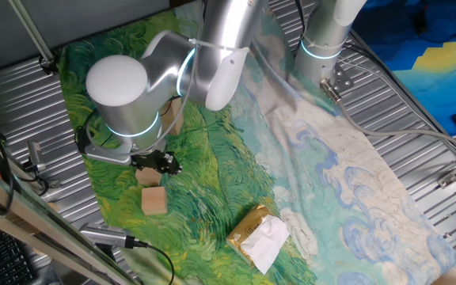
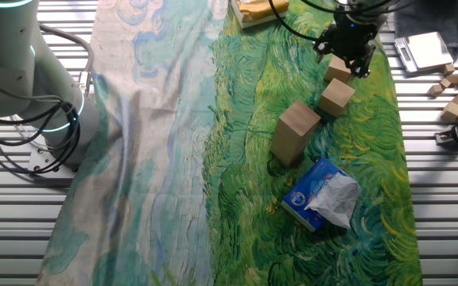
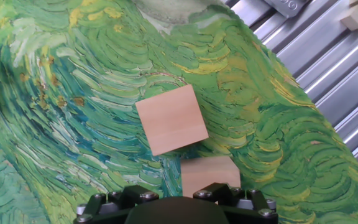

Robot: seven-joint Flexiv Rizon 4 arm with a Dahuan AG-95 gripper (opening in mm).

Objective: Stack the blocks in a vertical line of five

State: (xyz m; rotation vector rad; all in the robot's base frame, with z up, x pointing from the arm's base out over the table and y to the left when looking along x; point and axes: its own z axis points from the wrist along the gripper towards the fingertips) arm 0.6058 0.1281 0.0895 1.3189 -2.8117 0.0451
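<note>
Gripper point(image 2: 348, 49) hung low over one loose block point(image 2: 338, 70) on the green painted cloth point(image 2: 253, 199). Fingers were spread apart, holding nothing. A second block point(image 2: 336, 97) lay just beside the first, not touching in the hand view. The tan stack point(image 2: 295, 131) stood upright nearby and looked two cubes high. The blue-and-white packet point(image 2: 322, 193) had white tissue bulging from its open top, print too small to read. The yellow packet point(image 1: 258, 236) also held white tissue, no legible writing.
</note>
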